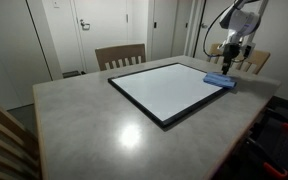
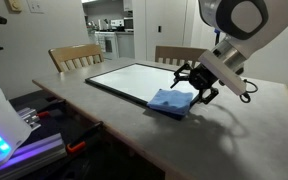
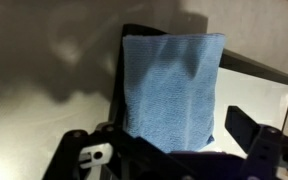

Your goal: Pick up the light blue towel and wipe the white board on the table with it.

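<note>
The light blue towel (image 1: pixel 220 80) lies folded on a corner of the black-framed white board (image 1: pixel 169 92) on the grey table. It shows in both exterior views (image 2: pixel 172 102) and fills the middle of the wrist view (image 3: pixel 172 85). My gripper (image 2: pixel 195 86) hovers just above the towel's far end with its fingers spread, open and empty (image 1: pixel 230 60). In the wrist view the two fingers (image 3: pixel 179 140) stand on either side of the towel's near edge. The board (image 2: pixel 132 80) also shows at the right of the wrist view (image 3: pixel 259 95).
The grey table (image 1: pixel 94 125) holds only the board and towel. Wooden chairs stand at the far side (image 1: pixel 120 56) (image 2: pixel 74 56) and near corner (image 1: pixel 4 140). Equipment and cables lie beyond the table edge (image 2: pixel 44 125).
</note>
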Available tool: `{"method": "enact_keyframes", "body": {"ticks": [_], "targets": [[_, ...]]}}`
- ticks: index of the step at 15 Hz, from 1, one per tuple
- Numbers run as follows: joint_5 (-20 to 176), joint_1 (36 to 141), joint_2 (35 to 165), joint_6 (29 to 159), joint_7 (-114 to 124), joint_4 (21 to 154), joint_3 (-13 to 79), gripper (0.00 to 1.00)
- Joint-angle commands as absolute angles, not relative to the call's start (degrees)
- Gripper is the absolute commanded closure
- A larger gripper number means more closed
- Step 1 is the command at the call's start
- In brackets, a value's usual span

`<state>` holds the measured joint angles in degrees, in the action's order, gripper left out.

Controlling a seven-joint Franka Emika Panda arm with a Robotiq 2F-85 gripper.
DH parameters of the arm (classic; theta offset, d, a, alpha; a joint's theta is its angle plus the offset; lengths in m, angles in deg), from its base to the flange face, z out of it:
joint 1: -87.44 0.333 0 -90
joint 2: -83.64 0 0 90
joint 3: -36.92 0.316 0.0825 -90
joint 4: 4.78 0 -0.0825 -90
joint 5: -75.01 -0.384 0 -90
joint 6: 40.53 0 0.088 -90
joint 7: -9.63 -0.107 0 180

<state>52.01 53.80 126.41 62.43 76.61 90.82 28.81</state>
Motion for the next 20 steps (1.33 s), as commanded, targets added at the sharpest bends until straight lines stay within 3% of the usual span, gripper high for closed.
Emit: {"method": "enact_keyframes", "body": {"ticks": [1, 5, 7, 17, 18, 20], "targets": [[52.74, 53.10, 127.00, 59.50, 74.49, 88.82, 29.24, 0.00], [52.79, 53.08, 128.10, 58.43, 73.18, 87.97, 29.26, 0.02], [52.79, 53.00, 128.55, 58.09, 72.57, 87.68, 29.27, 0.26], [52.26, 52.43, 130.71, 57.68, 70.96, 85.15, 29.61, 0.95], [51.87, 52.26, 130.75, 57.88, 70.66, 85.01, 29.69, 1.00], [51.04, 51.80, 130.67, 57.96, 70.10, 84.69, 29.92, 1.00]]}}
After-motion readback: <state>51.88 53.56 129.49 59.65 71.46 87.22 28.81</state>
